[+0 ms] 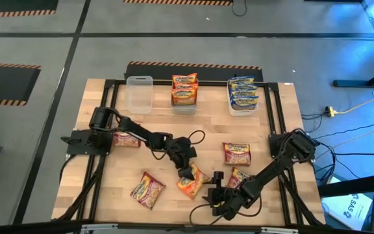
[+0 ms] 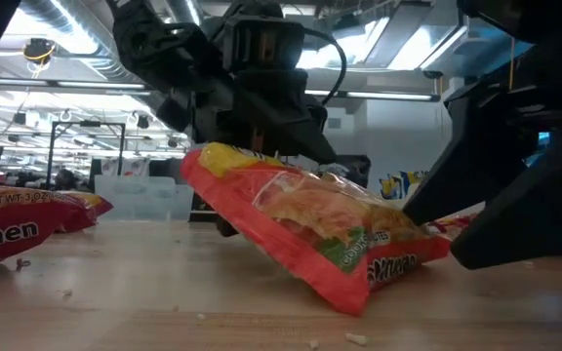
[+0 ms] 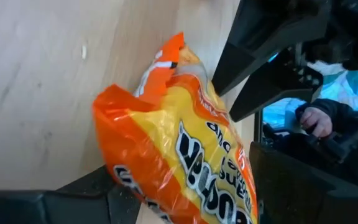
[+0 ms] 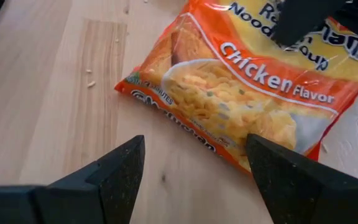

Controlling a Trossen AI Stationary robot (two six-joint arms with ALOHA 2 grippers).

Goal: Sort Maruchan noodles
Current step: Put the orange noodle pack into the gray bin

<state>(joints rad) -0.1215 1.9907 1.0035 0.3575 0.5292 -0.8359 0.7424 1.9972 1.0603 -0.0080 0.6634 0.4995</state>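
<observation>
The left hand [image 1: 187, 170] is near the front middle of the wooden tabletop [image 1: 102, 188]. It is closing around one edge of an orange noodle pack [image 1: 192, 182]. In the low view the pack [image 2: 310, 226] is tipped up: one edge is lifted and the far edge rests on the wood. The left wrist view shows the same orange and yellow pack [image 3: 179, 155] between the dark fingers [image 3: 86, 190].

The right hand [image 1: 214, 192] is just beside that pack, closer to the front edge. Its two fingers [image 4: 126, 168] are spread wide and hold nothing. They point at the orange pack [image 4: 247, 93], which says "Chicken Flavor".

More packs lie on the tabletop. A pinkish red pack [image 1: 147, 189] is at the front left. Another red pack [image 1: 236, 153] lies right of the middle. A third one [image 1: 238, 177] peeks out from under the right arm. One more red pack [image 1: 126, 139] lies by the base of the left arm.

Three clear tubs stand in a row at the back. The left tub [image 1: 139, 94] has no packs in it. The middle tub [image 1: 183, 107] holds orange packs [image 1: 184, 90]. The right tub [image 1: 241, 110] holds blue and yellow packs [image 1: 243, 91].
</observation>
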